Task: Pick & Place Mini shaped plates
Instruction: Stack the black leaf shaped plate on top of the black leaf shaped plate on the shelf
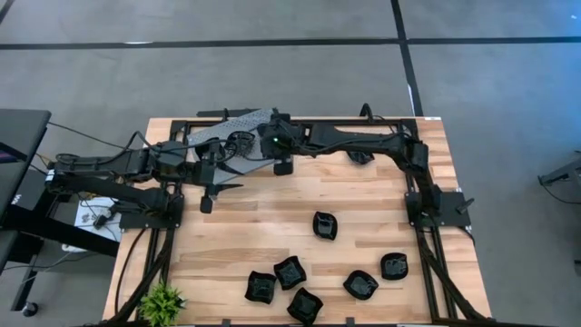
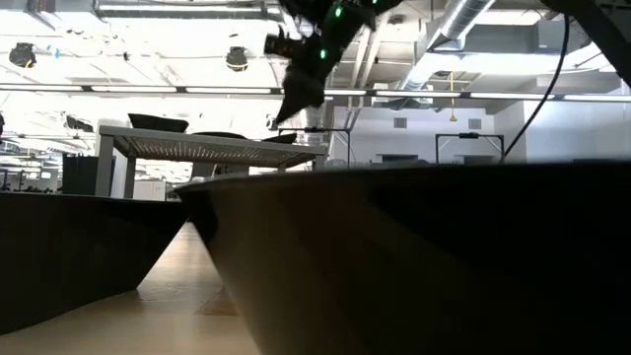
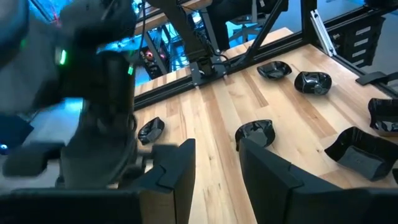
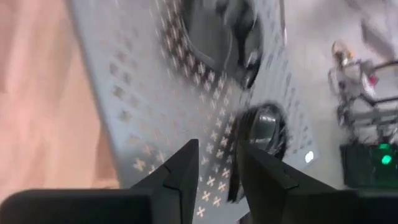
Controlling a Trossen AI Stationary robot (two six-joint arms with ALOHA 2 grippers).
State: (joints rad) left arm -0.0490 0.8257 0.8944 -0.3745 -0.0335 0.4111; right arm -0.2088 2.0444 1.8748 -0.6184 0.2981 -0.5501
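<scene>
Over the grey perforated tray (image 4: 155,118), right gripper (image 4: 217,165) hangs parted and empty, place step ending (plate (image 4: 264,127) below); next: fetch a table plate (image 1: 324,225); left gripper (image 3: 214,171) waits open.

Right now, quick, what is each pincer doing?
Left pincer: open, empty, above the wooden table.
Right pincer: open, empty, over the grey perforated metal tray.

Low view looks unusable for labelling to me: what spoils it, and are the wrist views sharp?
Low view: a dark plate right at the lens fills the lower frame, silhouetted against bright ceiling lights. Right wrist view: motion-smeared over the perforated tray; a black plate is still discernible. Left wrist view: the right arm close by is blurred, while the plates on the table are fairly sharp.
</scene>
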